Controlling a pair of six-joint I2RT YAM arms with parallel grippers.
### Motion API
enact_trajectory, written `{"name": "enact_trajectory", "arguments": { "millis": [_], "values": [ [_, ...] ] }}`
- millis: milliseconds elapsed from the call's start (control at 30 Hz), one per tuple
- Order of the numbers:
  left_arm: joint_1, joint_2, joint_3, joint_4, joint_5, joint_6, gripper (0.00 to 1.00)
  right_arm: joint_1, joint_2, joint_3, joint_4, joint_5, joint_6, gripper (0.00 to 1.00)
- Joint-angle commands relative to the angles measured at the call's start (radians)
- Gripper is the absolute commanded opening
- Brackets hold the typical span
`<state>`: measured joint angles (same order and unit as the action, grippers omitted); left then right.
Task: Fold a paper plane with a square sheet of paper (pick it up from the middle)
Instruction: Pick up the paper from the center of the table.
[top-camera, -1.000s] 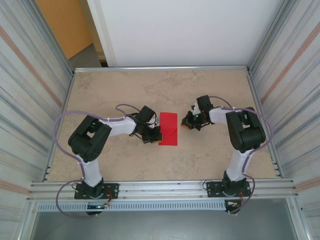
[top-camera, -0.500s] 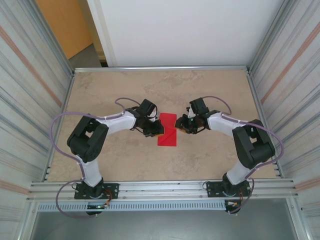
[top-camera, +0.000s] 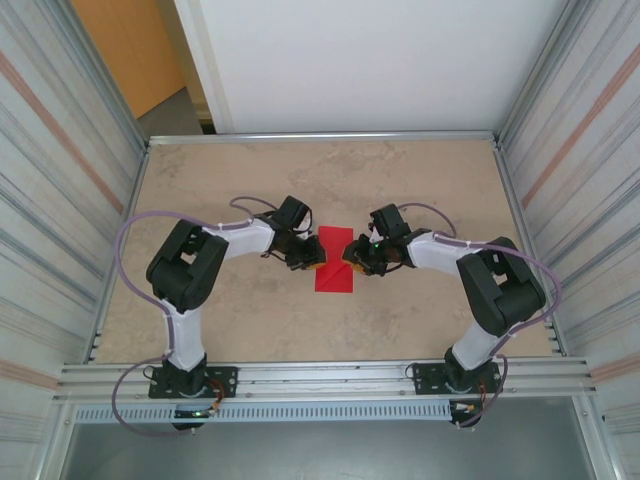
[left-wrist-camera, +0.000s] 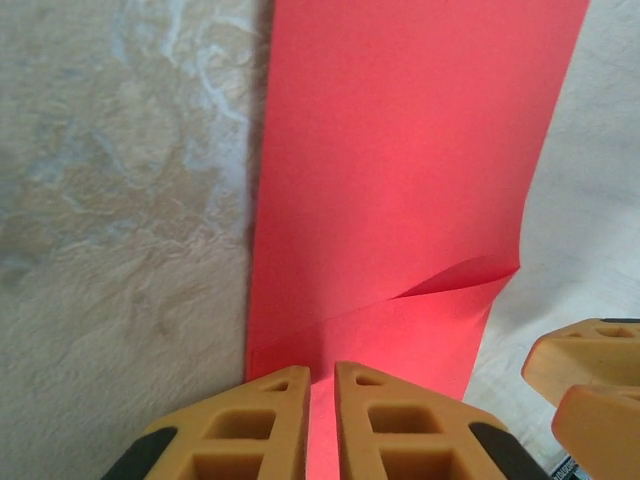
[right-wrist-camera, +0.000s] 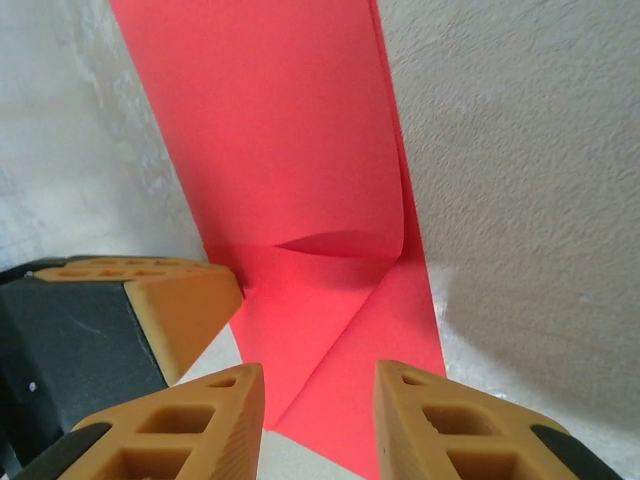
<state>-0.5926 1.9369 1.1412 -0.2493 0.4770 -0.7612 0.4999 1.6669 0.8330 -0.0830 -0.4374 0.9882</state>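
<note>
The square sheet of paper (top-camera: 333, 274) is bright red and lies folded into a tall strip at the table's middle. One layer curls up off the strip (left-wrist-camera: 455, 275), with a diagonal crease (right-wrist-camera: 340, 330) below the curl. My left gripper (top-camera: 315, 258) hovers at the strip's left edge. Its fingers stand a narrow gap apart (left-wrist-camera: 322, 375) with red paper (left-wrist-camera: 400, 150) showing underneath. My right gripper (top-camera: 352, 258) is at the strip's right edge, jaws clearly apart (right-wrist-camera: 318, 375) over the paper (right-wrist-camera: 270, 130). The two grippers nearly face each other across the strip.
The marbled beige table (top-camera: 250, 180) has metal rails at its sides and front (top-camera: 320, 378). Corrugated walls stand left and right. The right gripper's fingertips (left-wrist-camera: 590, 375) show in the left wrist view. The left gripper's finger (right-wrist-camera: 175, 300) shows in the right wrist view.
The right gripper has moved slightly inward at the red strip's right edge, and both sets of jaws have parted from shut. The strip's upper layer has lifted into a curl.
</note>
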Motion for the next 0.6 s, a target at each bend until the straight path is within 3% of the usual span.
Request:
{"name": "enact_trajectory", "arguments": {
  "millis": [0, 567],
  "values": [
    [0.005, 0.008, -0.017, -0.018, -0.031, -0.039, 0.15, 0.006, 0.023, 0.011, 0.017, 0.027, 0.047, 0.33],
    [0.01, 0.004, -0.042, -0.017, -0.038, -0.07, 0.11, 0.028, 0.102, 0.04, 0.054, 0.003, 0.072, 0.24]
  ]
}}
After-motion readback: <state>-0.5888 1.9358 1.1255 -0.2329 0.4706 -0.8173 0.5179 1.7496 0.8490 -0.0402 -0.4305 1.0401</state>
